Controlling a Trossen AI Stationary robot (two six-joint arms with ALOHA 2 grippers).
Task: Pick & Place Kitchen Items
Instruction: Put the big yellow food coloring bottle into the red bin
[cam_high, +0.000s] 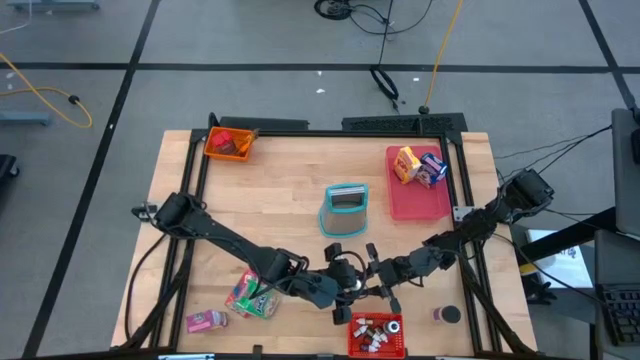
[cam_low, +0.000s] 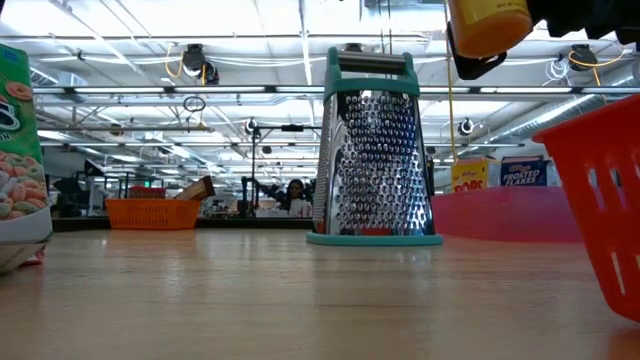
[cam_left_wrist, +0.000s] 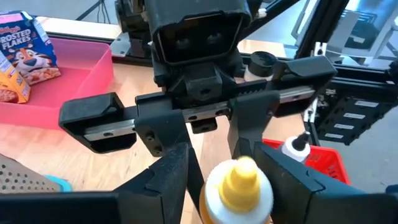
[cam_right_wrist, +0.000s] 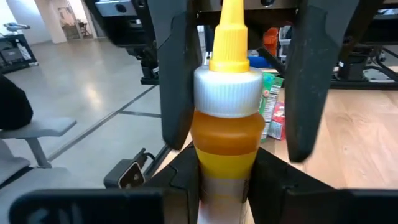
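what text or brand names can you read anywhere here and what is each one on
"FROSTED FLAKES", with a partly cut "Kellogg's" above it: blue cereal box in the flat pink tray.
"FROSTED FLAKES": the same box in the low view.
"POPS": yellow cereal box beside it.
Green cereal box: name cut off.
Yellow-capped squeeze bottle: no readable label.

Squeeze bottle (cam_right_wrist: 227, 118): amber-orange body, white ribbed collar, yellow nozzle. Both arms: black, jaws included. Grater (cam_high: 345, 209): teal frame, perforated silver faces. Tray (cam_high: 415, 200) at two o'clock: pink; cereal boxes (cam_high: 418, 167) on it yellow and blue. Bin (cam_high: 229, 143) at eleven o'clock: orange. Bin (cam_high: 377, 334) at six o'clock: red, slotted. Packets (cam_high: 251, 296) at seven o'clock: green, pink. Surface (cam_high: 280, 200): pale wood strips.
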